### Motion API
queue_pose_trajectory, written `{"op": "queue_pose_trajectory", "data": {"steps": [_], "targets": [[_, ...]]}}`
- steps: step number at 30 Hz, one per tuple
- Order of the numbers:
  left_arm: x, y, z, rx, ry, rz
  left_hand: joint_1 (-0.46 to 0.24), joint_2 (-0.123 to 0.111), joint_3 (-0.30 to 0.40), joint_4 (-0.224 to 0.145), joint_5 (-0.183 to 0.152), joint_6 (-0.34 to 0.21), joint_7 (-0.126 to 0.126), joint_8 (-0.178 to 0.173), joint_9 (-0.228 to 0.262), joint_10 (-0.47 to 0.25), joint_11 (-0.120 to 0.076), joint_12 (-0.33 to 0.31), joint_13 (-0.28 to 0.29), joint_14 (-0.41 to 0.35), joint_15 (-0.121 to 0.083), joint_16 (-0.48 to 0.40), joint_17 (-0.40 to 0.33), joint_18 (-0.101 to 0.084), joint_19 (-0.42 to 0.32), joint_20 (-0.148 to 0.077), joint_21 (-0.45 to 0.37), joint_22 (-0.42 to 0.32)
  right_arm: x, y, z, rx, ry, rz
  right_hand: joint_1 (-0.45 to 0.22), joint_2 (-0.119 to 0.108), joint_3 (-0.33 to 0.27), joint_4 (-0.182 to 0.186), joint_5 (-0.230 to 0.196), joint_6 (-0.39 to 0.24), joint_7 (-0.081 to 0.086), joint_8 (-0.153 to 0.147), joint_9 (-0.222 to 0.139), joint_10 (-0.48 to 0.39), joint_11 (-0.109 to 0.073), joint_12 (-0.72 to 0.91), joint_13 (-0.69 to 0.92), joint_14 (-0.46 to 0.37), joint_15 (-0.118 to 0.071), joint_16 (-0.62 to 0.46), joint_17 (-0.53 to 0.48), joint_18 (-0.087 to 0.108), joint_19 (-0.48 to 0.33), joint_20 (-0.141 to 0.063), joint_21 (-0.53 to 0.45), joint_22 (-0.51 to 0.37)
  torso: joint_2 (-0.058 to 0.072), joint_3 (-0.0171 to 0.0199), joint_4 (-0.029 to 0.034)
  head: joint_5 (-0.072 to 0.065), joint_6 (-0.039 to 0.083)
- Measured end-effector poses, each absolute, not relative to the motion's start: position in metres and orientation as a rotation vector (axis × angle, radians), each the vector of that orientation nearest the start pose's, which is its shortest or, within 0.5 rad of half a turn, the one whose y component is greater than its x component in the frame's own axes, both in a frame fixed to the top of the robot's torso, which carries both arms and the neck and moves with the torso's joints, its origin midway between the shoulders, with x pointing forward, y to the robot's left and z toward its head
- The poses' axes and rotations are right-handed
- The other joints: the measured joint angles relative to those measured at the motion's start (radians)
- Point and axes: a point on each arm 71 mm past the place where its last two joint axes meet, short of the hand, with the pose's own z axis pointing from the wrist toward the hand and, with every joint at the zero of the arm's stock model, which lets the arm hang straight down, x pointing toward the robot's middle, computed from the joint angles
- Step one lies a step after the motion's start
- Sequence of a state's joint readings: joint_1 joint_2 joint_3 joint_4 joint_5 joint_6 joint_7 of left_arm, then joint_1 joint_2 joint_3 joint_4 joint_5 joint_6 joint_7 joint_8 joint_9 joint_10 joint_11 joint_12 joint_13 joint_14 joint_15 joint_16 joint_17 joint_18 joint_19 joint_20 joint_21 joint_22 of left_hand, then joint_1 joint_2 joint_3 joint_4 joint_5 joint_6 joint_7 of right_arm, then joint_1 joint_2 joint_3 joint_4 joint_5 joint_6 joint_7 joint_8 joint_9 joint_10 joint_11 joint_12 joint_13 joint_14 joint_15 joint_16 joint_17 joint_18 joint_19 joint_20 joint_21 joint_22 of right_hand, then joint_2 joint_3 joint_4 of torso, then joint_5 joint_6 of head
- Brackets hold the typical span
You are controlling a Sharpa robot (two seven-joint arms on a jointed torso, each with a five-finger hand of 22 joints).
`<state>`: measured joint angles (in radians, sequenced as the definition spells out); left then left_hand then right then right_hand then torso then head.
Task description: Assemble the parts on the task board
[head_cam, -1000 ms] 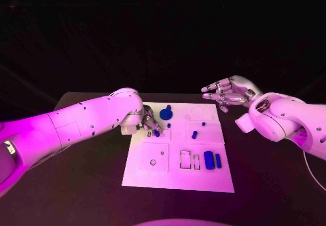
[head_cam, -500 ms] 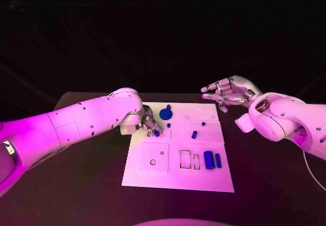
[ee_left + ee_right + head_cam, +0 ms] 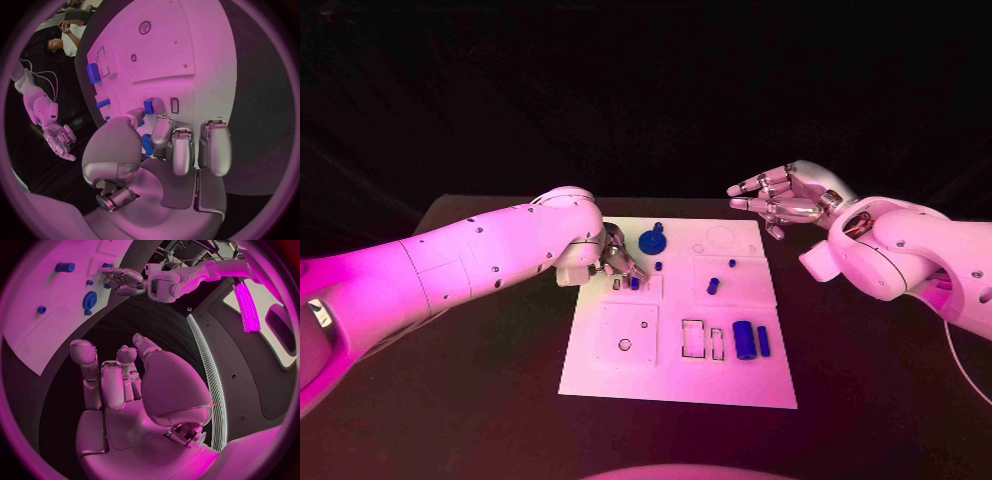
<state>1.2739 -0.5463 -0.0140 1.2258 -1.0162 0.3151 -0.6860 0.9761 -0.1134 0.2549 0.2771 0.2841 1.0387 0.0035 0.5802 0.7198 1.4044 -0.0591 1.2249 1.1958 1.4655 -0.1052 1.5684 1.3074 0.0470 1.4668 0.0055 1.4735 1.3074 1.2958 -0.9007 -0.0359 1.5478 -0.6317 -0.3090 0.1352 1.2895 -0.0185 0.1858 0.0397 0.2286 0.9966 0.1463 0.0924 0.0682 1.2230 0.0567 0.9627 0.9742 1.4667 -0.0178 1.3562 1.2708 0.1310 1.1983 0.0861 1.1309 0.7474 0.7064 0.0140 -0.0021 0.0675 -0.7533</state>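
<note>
The left robot hand (image 3: 615, 262) is down at the task board's (image 3: 678, 385) left edge, its fingertips pinching a small blue part (image 3: 149, 106) against the plate. A blue gear (image 3: 652, 241) lies just beyond it. The right robot hand (image 3: 788, 197) hovers spread, holding nothing, off the board's far right corner above bare counter (image 3: 877, 380).

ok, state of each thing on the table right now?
left hand: low over the board's left side, fingertips at a small blue part; whether it grips it is unclear
right hand: open, holds nothing, raised off the board's far right corner
board: flat on table
gear: on board, far end
two blue pegs: lying side by side
</note>
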Motion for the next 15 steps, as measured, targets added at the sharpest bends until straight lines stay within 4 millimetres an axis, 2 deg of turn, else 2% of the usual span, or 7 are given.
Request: {"op": "queue_pose_trajectory", "data": {"steps": [11,15], "targets": [[0.5301,0.1564,-0.2073,-0.17,2.443,-0.249,0.011,0.003,-0.041,0.011,-0.017,0.005,-0.001,-0.006,0.002,0.0,0.0,0.0,0.003,0.0,0.0,0.0,0.0,0.0,0.0,0.0,0.0,0.0,0.4972,-0.223,-0.1343,0.502,1.615,1.176,-0.008,0.0,-0.001,0.006,0.0,0.0,0.0,0.0,0.0,0.0,0.0,-0.004,-0.005,0.0,0.0,0.0,-0.002,0.0,0.0,0.0,-0.004,-0.002,0.0,0.0,0.0001,-0.001,0.001],[0.5279,0.1578,-0.2069,-0.172,2.438,-0.255,0.011,0.003,-0.07,0.011,-0.041,0.007,0.0,-0.011,0.003,0.0,0.0,-0.007,-0.001,0.0,0.0,0.0,0.0,0.0,0.0,0.0,-0.002,0.0,0.4975,-0.2235,-0.1348,0.504,1.615,1.174,-0.008,0.0,-0.002,0.008,0.0,0.0,0.0,0.0,0.0,0.0,0.0,-0.004,-0.007,0.0,0.0,-0.004,-0.004,0.0,0.0,0.0,-0.004,-0.005,0.0,0.0,0.0003,-0.001,0.003]]}}
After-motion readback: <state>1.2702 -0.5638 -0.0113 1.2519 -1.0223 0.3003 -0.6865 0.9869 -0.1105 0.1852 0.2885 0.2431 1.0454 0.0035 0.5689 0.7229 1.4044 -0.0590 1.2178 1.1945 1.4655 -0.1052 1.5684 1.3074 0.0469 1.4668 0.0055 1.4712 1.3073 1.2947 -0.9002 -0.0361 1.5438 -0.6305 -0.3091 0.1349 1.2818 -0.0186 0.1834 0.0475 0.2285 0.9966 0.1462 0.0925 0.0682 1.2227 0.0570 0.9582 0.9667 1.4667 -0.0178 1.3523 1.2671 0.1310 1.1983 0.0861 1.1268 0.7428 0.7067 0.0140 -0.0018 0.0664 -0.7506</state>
